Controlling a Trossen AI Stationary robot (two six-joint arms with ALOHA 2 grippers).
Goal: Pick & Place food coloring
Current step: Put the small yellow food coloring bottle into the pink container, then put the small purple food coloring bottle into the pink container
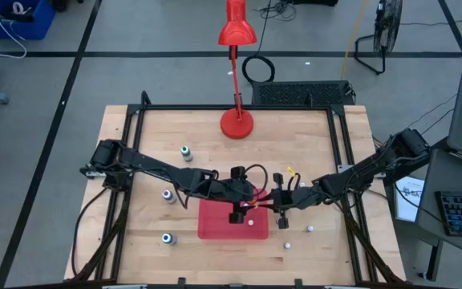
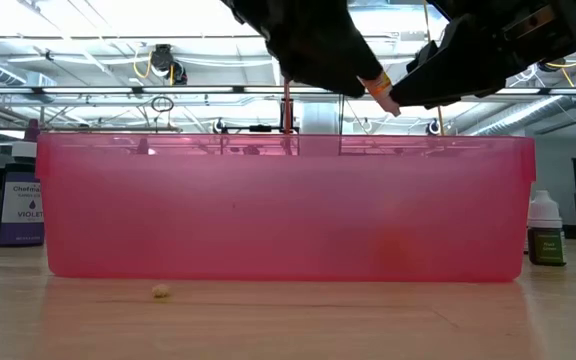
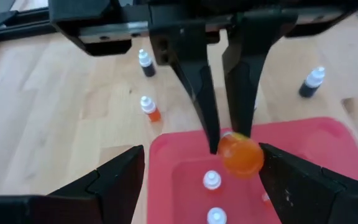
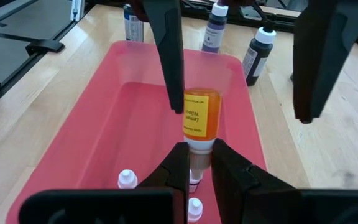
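A: What's on the bench (image 1: 151, 172)?
B: A red tray (image 1: 215, 226), both arms above it
A: Grippers?
B: Right gripper (image 4: 194, 163) pinches a yellow food coloring bottle (image 4: 201, 118) by its neck over the tray; left gripper (image 1: 237, 215) hangs wide beside it

Tray (image 1: 215, 229) near the table's (image 1: 295, 144) front edge, centre. Both grippers meet above it — left gripper (image 1: 236, 217) from the left, right gripper (image 1: 281, 222) from the right. Three bottles (image 4: 127, 180) inside. Loose bottles (image 1: 186, 152) lie left; lamp (image 1: 237, 120) stands behind.
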